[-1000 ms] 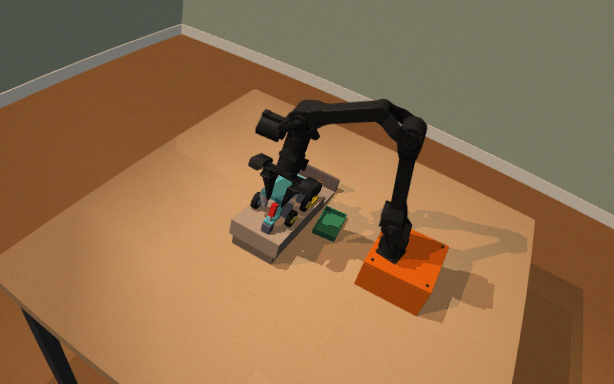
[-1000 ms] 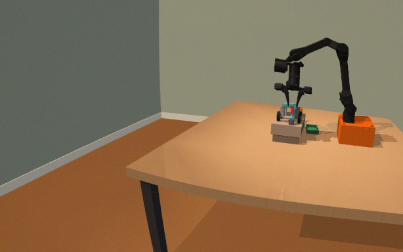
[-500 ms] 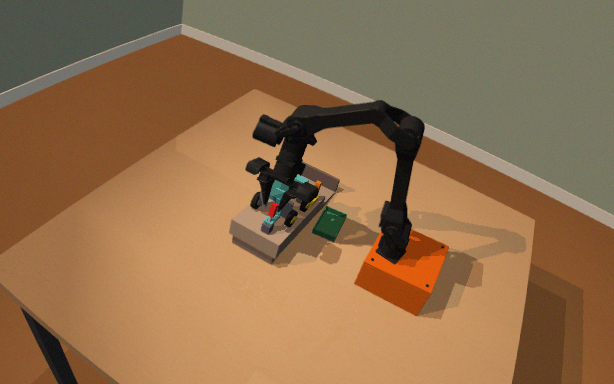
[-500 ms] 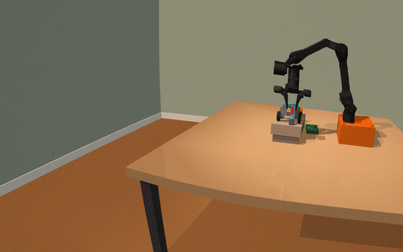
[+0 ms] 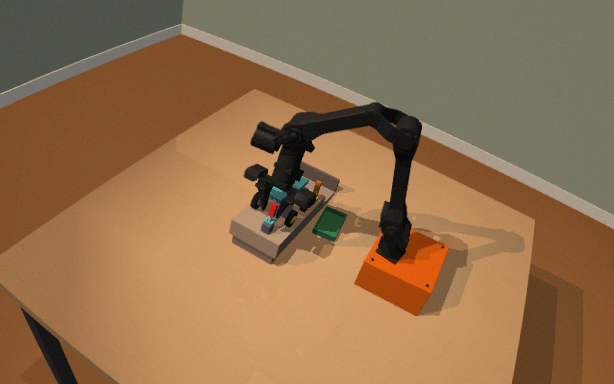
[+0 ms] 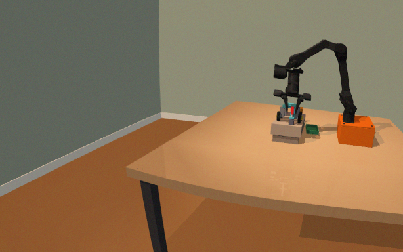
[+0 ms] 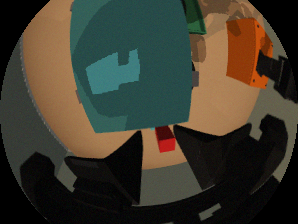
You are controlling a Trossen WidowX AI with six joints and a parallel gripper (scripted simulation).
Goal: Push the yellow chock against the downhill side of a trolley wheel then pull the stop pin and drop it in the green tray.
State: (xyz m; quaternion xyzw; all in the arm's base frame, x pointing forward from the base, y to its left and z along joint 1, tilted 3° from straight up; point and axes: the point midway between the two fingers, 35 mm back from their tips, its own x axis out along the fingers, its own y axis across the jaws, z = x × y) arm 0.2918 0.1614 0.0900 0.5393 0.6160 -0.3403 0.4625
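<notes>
The trolley (image 5: 278, 194) (image 7: 165, 60) has a teal body and black wheels and stands on the grey-brown ramp (image 5: 250, 227) (image 6: 286, 128). The red-headed stop pin (image 5: 273, 209) (image 6: 292, 110) (image 7: 167, 145) stands at its uphill end. My gripper (image 5: 271, 210) (image 7: 157, 131) is open, pointing down, with one finger on each side of the pin head and a gap to it. The chock's orange handle (image 5: 318, 188) stands upright near the trolley's downhill wheel on the tray side; whether it touches the wheel is hidden. The green tray (image 5: 331, 223) (image 6: 312, 129) (image 7: 196, 17) holds nothing visible.
The orange base block (image 5: 400, 260) (image 6: 356, 131) (image 7: 242, 52) carries the arm, beyond the tray from the ramp. A raised end wall (image 5: 325, 177) closes the ramp's downhill end. The fingers are close to the trolley's uphill end.
</notes>
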